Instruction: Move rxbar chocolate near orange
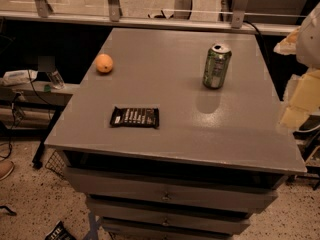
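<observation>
Camera view looks down on a grey, flat-topped counter with a stack of grey drawers under its front edge. A flat, rectangular black snack-bar wrapper with white lettering, the rxbar chocolate, lies flat near the front left of the counter, its long side running along the front edge. A small, round orange fruit sits farther back, close to the counter's left edge and well apart from the bar. A green metal soda can stands upright toward the back right, well apart from both the bar and the fruit, with a faint reflection on the counter in front of it. The robot's pale, cream-coloured claw shows at the right edge of the picture, out past the counter's right side and touching none of the three things. The claw is wide apart. A speckled floor surrounds the counter.
</observation>
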